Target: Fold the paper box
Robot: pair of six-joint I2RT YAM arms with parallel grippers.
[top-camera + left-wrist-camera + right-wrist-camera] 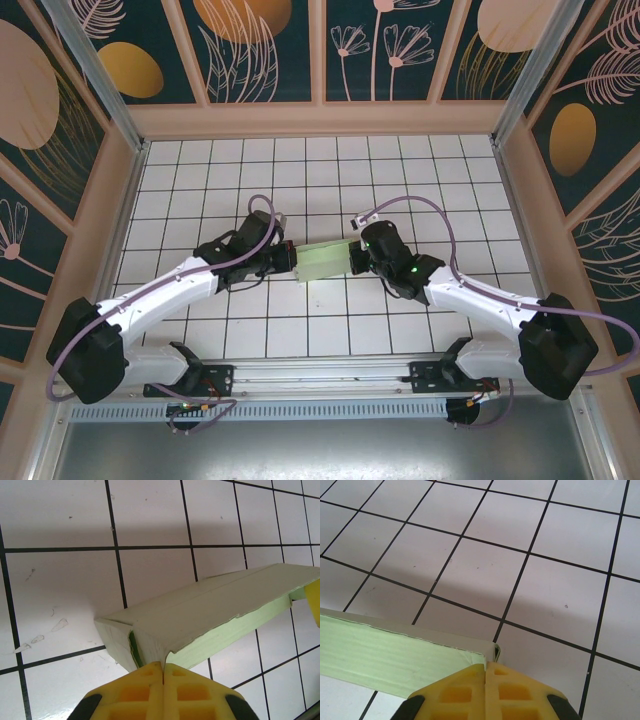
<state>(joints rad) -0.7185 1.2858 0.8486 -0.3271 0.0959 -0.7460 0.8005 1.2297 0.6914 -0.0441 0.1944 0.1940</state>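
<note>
Box partly formed, pinched at both ends, mid-counter.

White tiled counter point(200, 200) with black grid lines carries nothing else near the work. The pale mint-green thin-card paper box point(325, 260) spans between the two arms at the centre and, going by the shadow under it, is lifted slightly off the tiles. It is still open along one long side, a rectangular body with creased long edges. The left gripper point(285, 258) is clamped on one end and the right gripper point(357, 258) on the other, yellow fingers point(145, 680) pressed together over card. What's left, I'd judge, includes the end at the left gripper, where a dark seam gapes at the corner flap, so it needs tucking and pressing flat.
</note>
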